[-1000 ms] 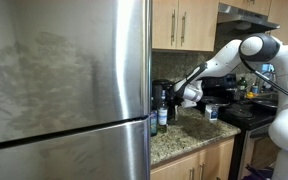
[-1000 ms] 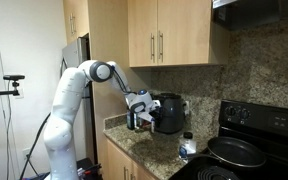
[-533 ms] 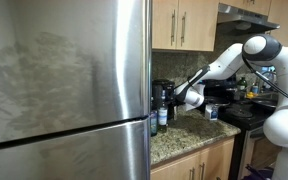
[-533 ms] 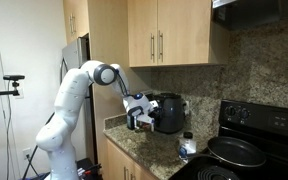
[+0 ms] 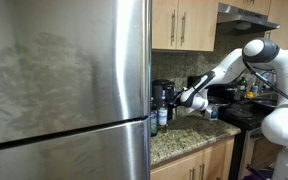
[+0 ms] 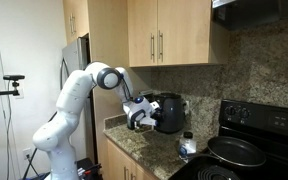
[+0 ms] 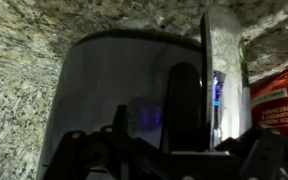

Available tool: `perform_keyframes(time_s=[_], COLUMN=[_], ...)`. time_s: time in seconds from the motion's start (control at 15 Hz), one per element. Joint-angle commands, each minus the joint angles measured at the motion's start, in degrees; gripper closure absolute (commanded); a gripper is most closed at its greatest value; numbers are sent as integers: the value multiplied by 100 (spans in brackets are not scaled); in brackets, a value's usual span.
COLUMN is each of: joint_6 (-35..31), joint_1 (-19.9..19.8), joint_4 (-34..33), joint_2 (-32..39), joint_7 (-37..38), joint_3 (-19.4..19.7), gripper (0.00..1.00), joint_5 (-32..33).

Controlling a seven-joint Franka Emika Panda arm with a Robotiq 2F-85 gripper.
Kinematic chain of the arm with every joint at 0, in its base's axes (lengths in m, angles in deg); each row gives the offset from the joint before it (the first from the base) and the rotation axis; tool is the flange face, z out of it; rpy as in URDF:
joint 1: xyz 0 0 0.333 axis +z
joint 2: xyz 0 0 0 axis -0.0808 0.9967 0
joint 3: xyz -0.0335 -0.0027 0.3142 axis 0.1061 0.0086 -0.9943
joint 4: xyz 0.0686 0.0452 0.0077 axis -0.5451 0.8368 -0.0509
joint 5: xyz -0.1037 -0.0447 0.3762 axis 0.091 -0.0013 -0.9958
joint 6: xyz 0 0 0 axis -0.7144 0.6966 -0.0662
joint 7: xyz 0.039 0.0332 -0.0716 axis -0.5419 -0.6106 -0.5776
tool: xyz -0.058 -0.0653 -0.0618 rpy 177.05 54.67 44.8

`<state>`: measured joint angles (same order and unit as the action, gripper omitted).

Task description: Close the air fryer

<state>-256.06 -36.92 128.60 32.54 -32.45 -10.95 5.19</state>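
The air fryer [image 6: 168, 113] is a black boxy appliance at the back of the granite counter; in an exterior view [image 5: 162, 92] the fridge partly hides it. In the wrist view its dark glossy rounded front [image 7: 114, 90] fills the frame, with a silver upright handle [image 7: 184, 100] and a small blue light. My gripper [image 6: 140, 119] is right in front of the fryer, low by the counter, and also shows in an exterior view [image 5: 185, 99]. In the wrist view its dark fingers [image 7: 184, 150] stand apart on either side of the handle and hold nothing.
A steel fridge [image 5: 64, 90] stands beside the counter. A dark bottle [image 5: 162, 120] stands at the counter's near corner. A small black-lidded jar [image 6: 187, 146] and a black stove with a pan [image 6: 234, 151] are to the side. A red package [image 7: 282, 96] lies by the fryer.
My arm has turned the gripper a little at the air fryer's front. Nothing else has moved.
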Motion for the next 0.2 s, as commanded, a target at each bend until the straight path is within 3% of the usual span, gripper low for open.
perform_keyframes(time_s=[0.0, 0.07, 0.13], joint_6=[411, 52, 67], joint_1=[-619, -187, -276], joint_4=[-252, -2, -2], joint_2=[559, 74, 95], joint_7=[534, 389, 434], joint_3=[-658, -207, -286], gripper=[0, 0, 0], joint_5=[180, 6, 25])
